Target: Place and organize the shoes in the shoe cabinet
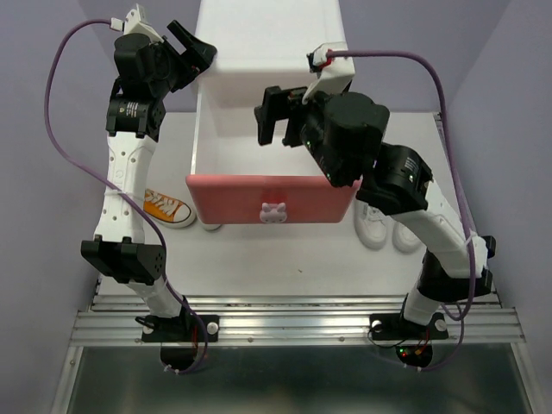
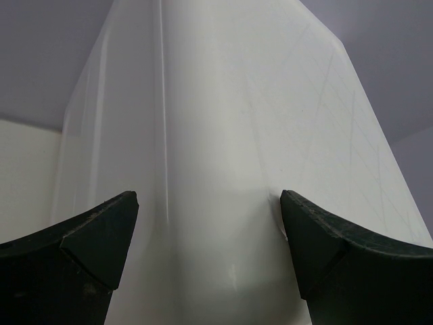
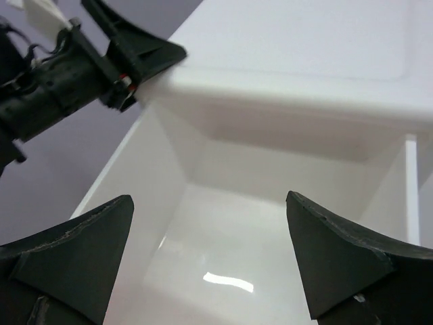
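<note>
Two hands (image 1: pixel 197 45) (image 1: pixel 266 114), both wide open, empty; two white shoes (image 1: pixel 373 226) (image 1: pixel 405 235), apparently one orange shoe (image 1: pixel 166 209).

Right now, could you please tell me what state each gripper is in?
Left gripper: open, holding nothing, at the shoe cabinet's corner.
Right gripper: open, holding nothing, above the open drawer.
</note>
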{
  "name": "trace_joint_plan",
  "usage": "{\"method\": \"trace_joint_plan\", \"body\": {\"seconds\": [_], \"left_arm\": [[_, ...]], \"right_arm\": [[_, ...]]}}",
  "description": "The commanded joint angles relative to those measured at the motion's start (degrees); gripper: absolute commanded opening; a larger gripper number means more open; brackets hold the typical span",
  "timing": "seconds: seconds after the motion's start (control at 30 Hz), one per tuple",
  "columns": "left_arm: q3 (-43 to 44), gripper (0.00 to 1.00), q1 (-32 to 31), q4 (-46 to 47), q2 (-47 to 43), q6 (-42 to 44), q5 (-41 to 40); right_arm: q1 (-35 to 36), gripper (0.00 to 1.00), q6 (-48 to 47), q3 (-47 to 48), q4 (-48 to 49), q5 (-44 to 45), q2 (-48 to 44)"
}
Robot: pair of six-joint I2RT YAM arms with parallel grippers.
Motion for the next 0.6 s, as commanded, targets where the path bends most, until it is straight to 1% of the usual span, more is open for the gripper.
{"method": "trace_joint_plan", "body": {"seconds": [0.0, 0.03, 0.07, 0.1, 0.17, 0.2, 0.27, 0.3, 0.33, 0.37, 0.43, 0.53, 0.57], "left_arm": [[-3.05, 0.96, 0.31, -14.7, 4.82, 5.38, -2.37], [-3.22, 0.96, 0.31, -14.52, 4.74, 5.3, -2.37], [-3.57, 0.96, 0.31, -14.43, 4.82, 5.21, -2.28], [-3.75, 0.96, 0.31, -14.26, 4.82, 5.12, -2.19], [-3.67, 0.96, 0.31, -14.17, 5.08, 5.12, -2.02], [-3.67, 0.96, 0.31, -14.26, 5.17, 5.12, -1.84], [-3.41, 0.96, 0.31, -14.26, 5.26, 5.3, -1.75], [-3.32, 0.96, 0.31, -14.26, 5.44, 5.38, -1.75], [-3.05, 0.96, 0.31, -14.26, 5.53, 5.47, -1.58], [-2.96, 0.96, 0.31, -14.34, 5.61, 5.47, -1.49], [-2.61, 0.96, 0.31, -14.43, 6.05, 5.56, -1.05], [-1.65, 0.96, 0.31, -14.7, 6.58, 5.47, -0.52], [-1.47, 0.96, 0.31, -14.61, 6.67, 5.47, -0.35]], "right_arm": [[-9.31, 1.0, -3.04, 5.76, 6.81, 0.94, 0.92], [-11.77, 1.0, -2.43, 5.33, 8.04, 0.94, 0.92], [-16.49, 1.0, 0.1, 4.45, 9.97, 0.24, 0.83], [-18.98, 1.0, 1.52, 4.18, 10.51, -1.94, 0.75], [-23.29, 1.0, 5.04, 4.18, 10.78, -3.37, 1.18], [-26.96, 1.0, 6.09, 4.09, 10.78, -4.68, 1.27], [-30.5, 1.0, 7.76, 3.22, 10.69, -5.48, 0.75], [-32.52, 1.0, 9.17, 2.43, 10.69, -6.52, 0.31], [-36.98, 1.0, 10.57, -0.1, 10.6, -10.02, -0.3], [-39.11, 1.0, 13.63, -1.69, 10.51, -11.44, -1.01], [-42.45, 1.0, 16.11, -4.07, 8.06, -12.94, -2.5], [-47.38, 1.0, 17.35, -6.19, 0.34, -14.87, -2.6], [-50.61, 1.0, 18.66, -7.32, -1.77, -16.02, -2.6]]}}
